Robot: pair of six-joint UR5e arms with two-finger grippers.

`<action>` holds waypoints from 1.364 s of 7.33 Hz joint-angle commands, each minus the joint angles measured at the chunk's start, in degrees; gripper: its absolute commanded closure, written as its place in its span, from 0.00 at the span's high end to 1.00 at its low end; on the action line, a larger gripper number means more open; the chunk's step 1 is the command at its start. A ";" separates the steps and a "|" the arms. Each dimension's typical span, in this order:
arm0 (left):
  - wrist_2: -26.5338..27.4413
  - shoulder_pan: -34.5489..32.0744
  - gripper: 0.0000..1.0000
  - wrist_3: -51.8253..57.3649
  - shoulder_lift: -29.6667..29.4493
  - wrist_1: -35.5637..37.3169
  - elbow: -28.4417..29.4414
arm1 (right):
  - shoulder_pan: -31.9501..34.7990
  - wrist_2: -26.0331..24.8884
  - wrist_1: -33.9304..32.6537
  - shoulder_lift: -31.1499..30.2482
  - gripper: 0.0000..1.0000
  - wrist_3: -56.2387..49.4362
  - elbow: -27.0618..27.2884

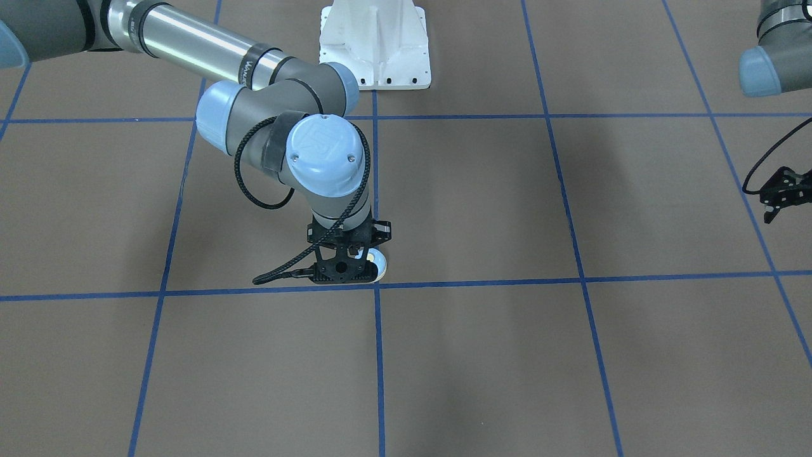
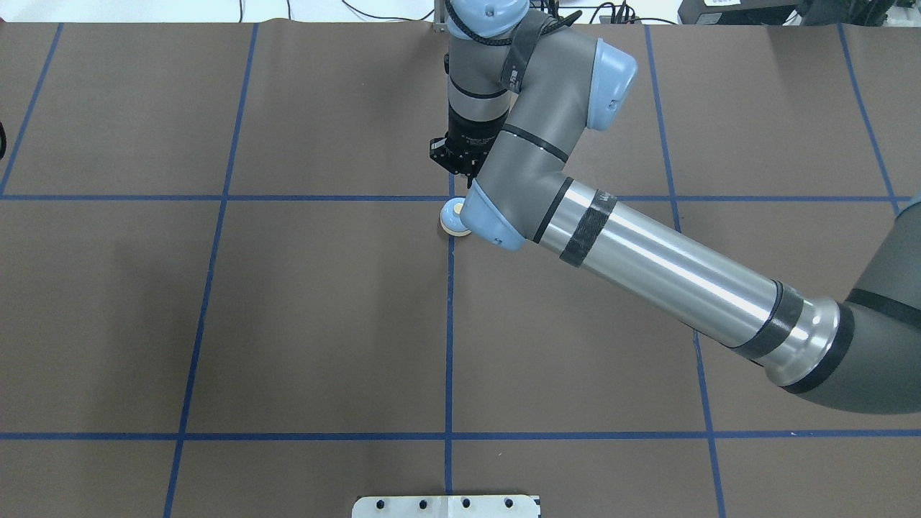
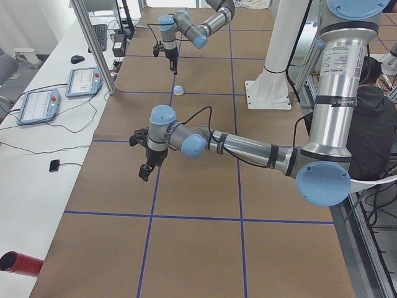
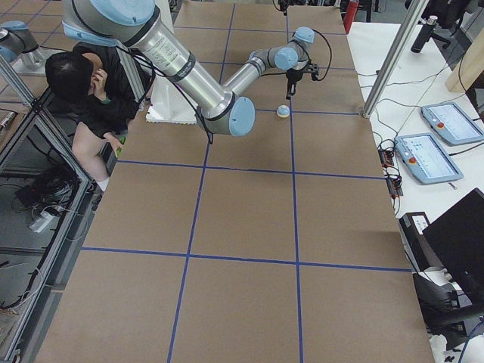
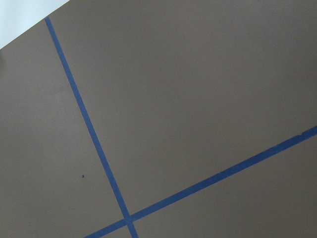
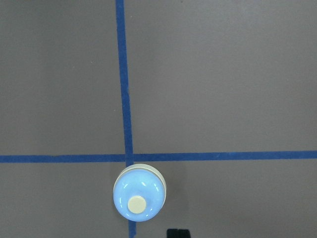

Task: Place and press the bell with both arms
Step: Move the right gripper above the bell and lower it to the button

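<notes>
Below my right end effector (image 1: pixel 344 271), by the bench's (image 1: pixel 482 203) tape crossing (image 6: pixel 128 157), the bell (image 6: pixel 138 198) stands upright and free. My left end effector (image 1: pixel 777 200) hangs well apart, far less near. Both hold nothing; the right is shut, but how far open the left is, I cannot tell.

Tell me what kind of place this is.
Most likely a robotics lab or test cell: a table marked off in a blue tape grid, a teach pendant lying on the side bench, and a white bolted pedestal.
</notes>
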 commanded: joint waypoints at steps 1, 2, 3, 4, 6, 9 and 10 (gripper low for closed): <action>-0.01 -0.15 1.00 -0.02 0.08 -0.01 -0.03 | -1.22 -1.29 2.85 0.84 0.00 0.07 -3.34; -0.01 -0.23 1.00 -0.02 -0.01 -0.01 -0.03 | -1.31 -1.39 3.38 2.15 0.00 0.16 -5.44; -0.01 -0.24 1.00 -0.02 -0.01 -0.09 -0.03 | -1.40 -1.65 3.56 3.82 0.00 0.16 -8.07; -0.01 -0.24 1.00 -0.02 0.08 -0.09 -0.03 | -1.75 -1.83 5.65 4.19 0.00 0.16 -9.66; -0.01 -0.24 1.00 -0.02 0.08 -0.09 0.06 | -2.10 -2.09 6.28 4.19 0.00 0.16 -10.56; -0.01 -0.24 1.00 -0.02 -0.01 -0.09 0.06 | -2.54 -2.09 6.20 3.49 0.00 0.16 -10.56; -0.01 -0.24 1.00 -0.02 -0.01 -0.09 0.06 | -2.81 -2.09 6.20 3.14 0.00 0.16 -10.55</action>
